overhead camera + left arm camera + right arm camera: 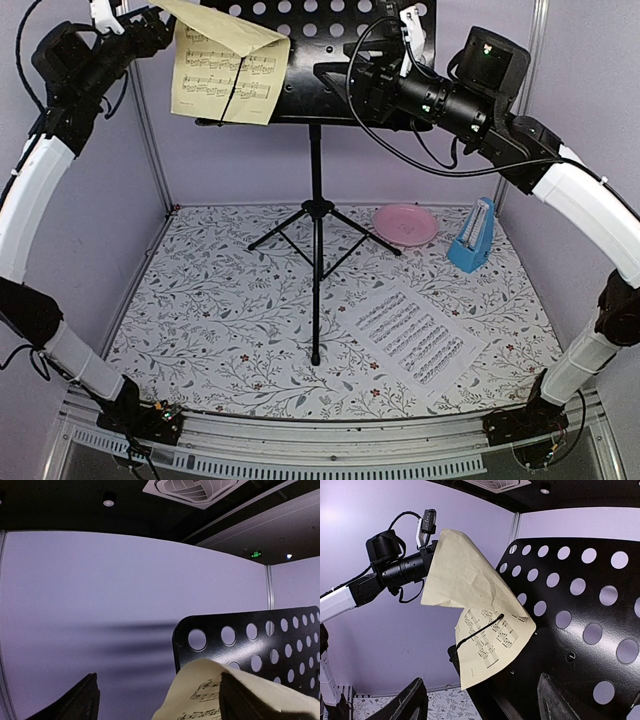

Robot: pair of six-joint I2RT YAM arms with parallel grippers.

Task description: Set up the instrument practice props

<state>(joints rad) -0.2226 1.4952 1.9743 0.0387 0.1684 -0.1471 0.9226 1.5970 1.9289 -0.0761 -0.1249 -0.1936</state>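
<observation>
I see both sets of jaws standing wide apart: the left gripper (159, 690) sits at the curled top edge of the pale-yellow sheet (225, 75), though I cannot tell if it touches, and the right gripper (481, 680) is empty beside the music stand (320, 30). The yellow sheet rests on the left of the stand's desk, its top flopped forward, with a thin wire arm (480, 627) across it. The white sheet (412, 335) lies flat on the floral table (220, 310) right of the tripod, and the blue metronome (473, 238) stands upright behind it, near the pink plate (405, 223)
</observation>
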